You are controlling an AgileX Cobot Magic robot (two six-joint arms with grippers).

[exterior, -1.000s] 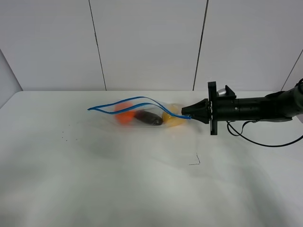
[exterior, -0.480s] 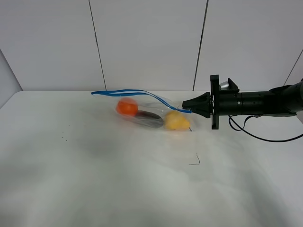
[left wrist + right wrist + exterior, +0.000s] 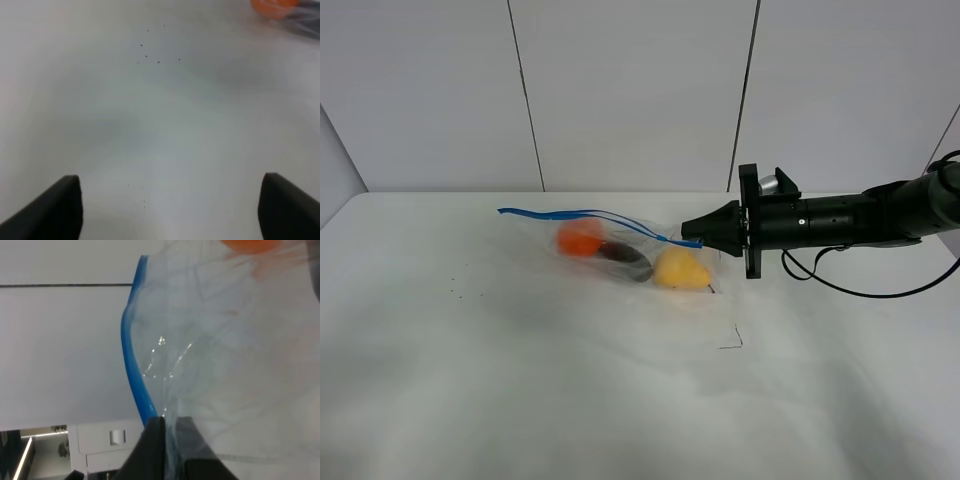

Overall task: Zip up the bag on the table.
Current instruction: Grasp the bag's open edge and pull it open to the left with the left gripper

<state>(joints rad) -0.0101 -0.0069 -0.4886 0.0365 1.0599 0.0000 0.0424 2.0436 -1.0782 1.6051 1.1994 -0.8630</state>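
My left claw hung over the plain white matte table, fingers spread wide, holding nothing. The blue zipper strip had gaped as two lines a second before; now they ran closer together, so I judged the mouth narrower, though not sealed. The clear crinkly plastic bag lay toward the table's far side, nudged leftward, holding an orange fruit, a dark purple one and a yellow one. My right claw was pinched tight on the strip's right end.
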